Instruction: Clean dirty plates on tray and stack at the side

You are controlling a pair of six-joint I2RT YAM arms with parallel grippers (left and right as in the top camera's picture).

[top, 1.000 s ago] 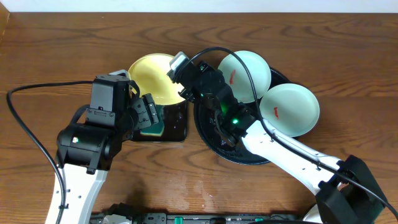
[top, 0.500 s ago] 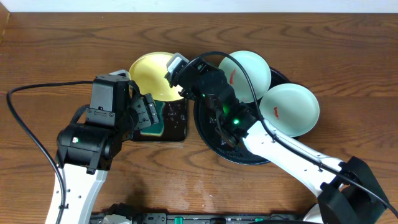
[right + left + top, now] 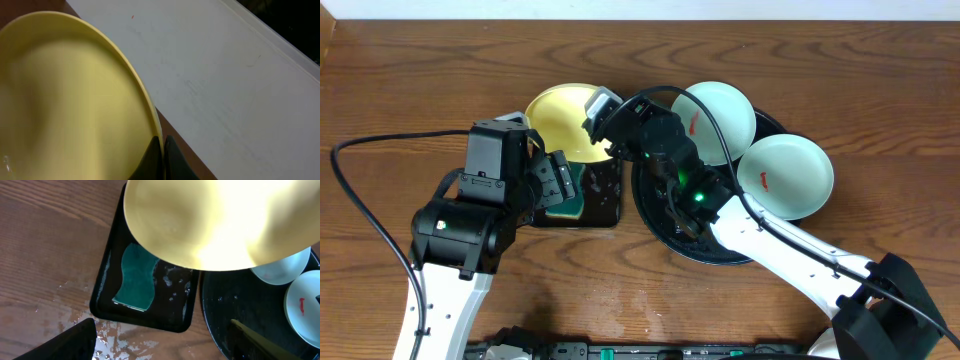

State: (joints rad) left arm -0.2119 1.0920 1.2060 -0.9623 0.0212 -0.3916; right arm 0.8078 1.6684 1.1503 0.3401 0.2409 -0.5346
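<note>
Brown wooden table (image 3: 420,80), wet with water drops near the small tray.

The yellow plate (image 3: 560,120) was off the tray (image 3: 655,225), just to the tray's left, held tilted in the air over the far end of the small tray (image 3: 107,270). No red smear showed on the face you could see from overhead. The right gripper (image 3: 161,155) pinched its rim, fingers pressed together on the edge.

Two mint plates sat at the tray's far and right sides. One (image 3: 715,120) was at the far rim. The other (image 3: 785,175) overhung the right rim, and the two touched or overlapped. Both had a red smear, so both were unwashed.

The left gripper (image 3: 560,178) was left of the tray, beside the small tray, with its fingers spread wide and holding nothing. The green sponge (image 3: 136,282) lay flat in the small tray, ungripped.

Progress, as a judgement: you were early in the task, roughly a third through at best. The yellow plate looked clean or near it but was not set down. No stack existed anywhere beside the tray. Left to do: place the yellow plate at the side, wipe both mint plates and stack them on it.
</note>
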